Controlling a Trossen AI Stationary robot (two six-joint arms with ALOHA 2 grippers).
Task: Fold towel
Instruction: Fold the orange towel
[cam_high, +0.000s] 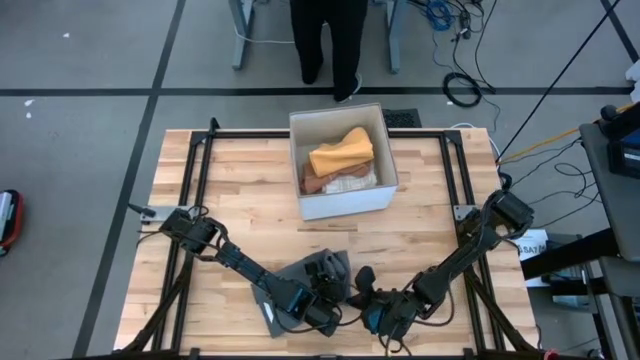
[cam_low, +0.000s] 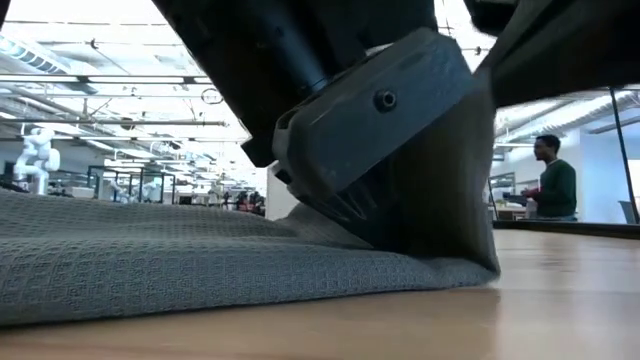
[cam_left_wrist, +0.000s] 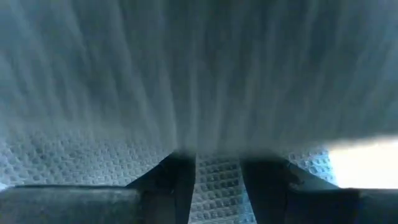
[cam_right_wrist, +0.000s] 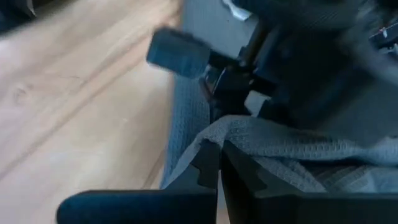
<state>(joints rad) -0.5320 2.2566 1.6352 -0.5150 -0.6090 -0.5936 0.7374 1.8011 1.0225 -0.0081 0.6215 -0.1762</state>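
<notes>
Lying crumpled at the near edge of the wooden worktop (cam_high: 250, 200), between the two arms: one grey waffle-weave towel (cam_high: 305, 285).

Left claw (cam_high: 322, 305): down on the towel, fingers (cam_left_wrist: 168, 180) part-way apart with a strip of cloth between them; not gripping the towel.

Right claw (cam_high: 378, 318): just beside the left, fingers (cam_right_wrist: 208, 165) pressed together, pinching a raised edge of the towel.

White box (cam_high: 345, 195): at the far middle of the worktop, holding an orange cloth (cam_high: 342, 155) on top of other folded cloths.

Beyond the worktop: one person (cam_high: 330, 40) standing on the floor; another person (cam_low: 553, 180) in the room behind.
</notes>
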